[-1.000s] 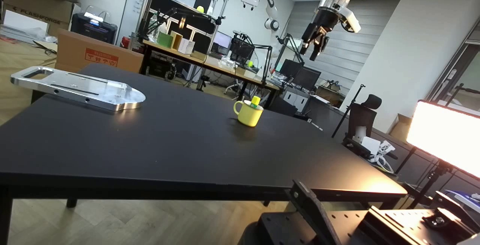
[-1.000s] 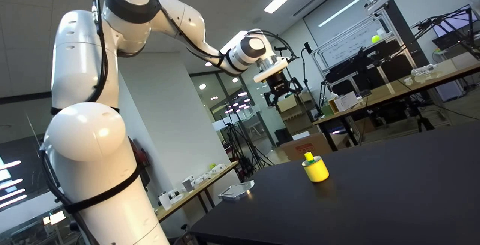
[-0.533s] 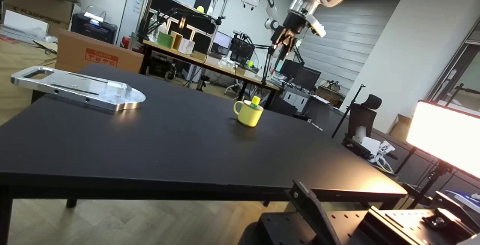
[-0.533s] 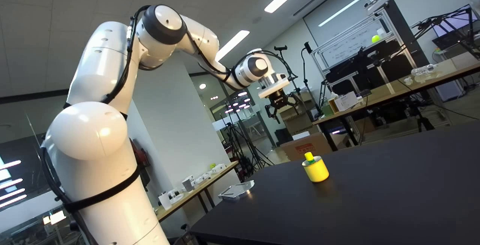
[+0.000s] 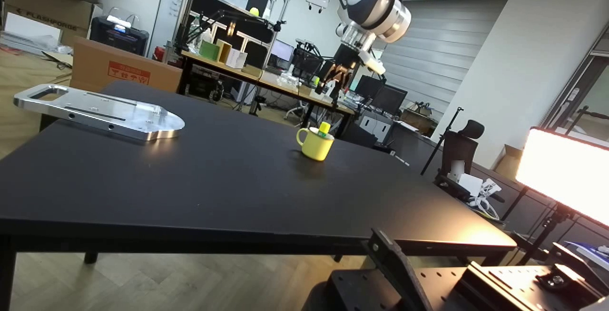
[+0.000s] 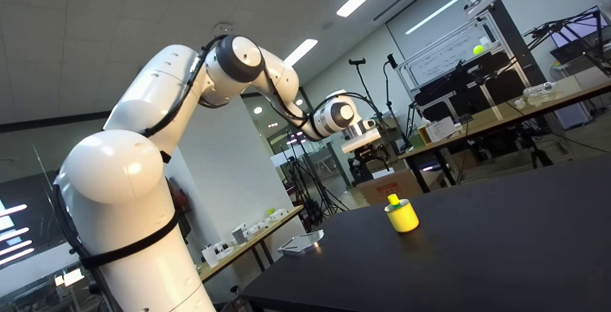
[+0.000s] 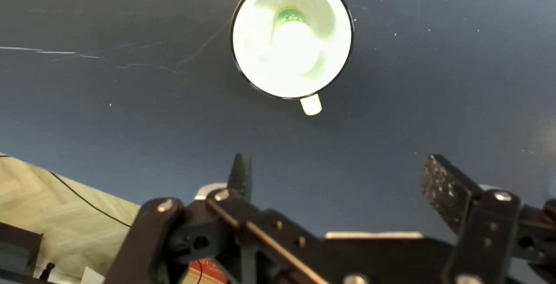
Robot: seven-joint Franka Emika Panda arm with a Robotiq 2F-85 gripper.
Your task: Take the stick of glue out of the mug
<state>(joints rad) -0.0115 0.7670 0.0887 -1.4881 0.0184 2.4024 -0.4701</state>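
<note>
Robotiq gripper (image 7: 336, 162) hangs in the air over the dark table (image 7: 152, 114), pointing down, its two fingers (image 7: 445, 184) spread wide, with tabletop showing between their tips. In an exterior view, the white arm (image 6: 157, 88) rises at the near left, leans right to a high elbow, then slopes down to the right, ending in the wrist (image 6: 334, 114) with the gripper beneath it, higher than the yellow mug (image 6: 403, 216) and to its left. The mug stands upright on the table, and in an exterior view the stick of glue (image 5: 324, 128) is inside it, yellow top and green band showing above the rim; from that side the gripper appears higher up and slightly to the right, apart from both. In the wrist view, the mug lies beyond the fingertips on the far side, a little left of the gap's middle, its handle (image 7: 311, 104) turned toward the near side. The stick is within the rim, largely washed out by glare; whether it touches the mug's wall, I cannot tell.
</note>
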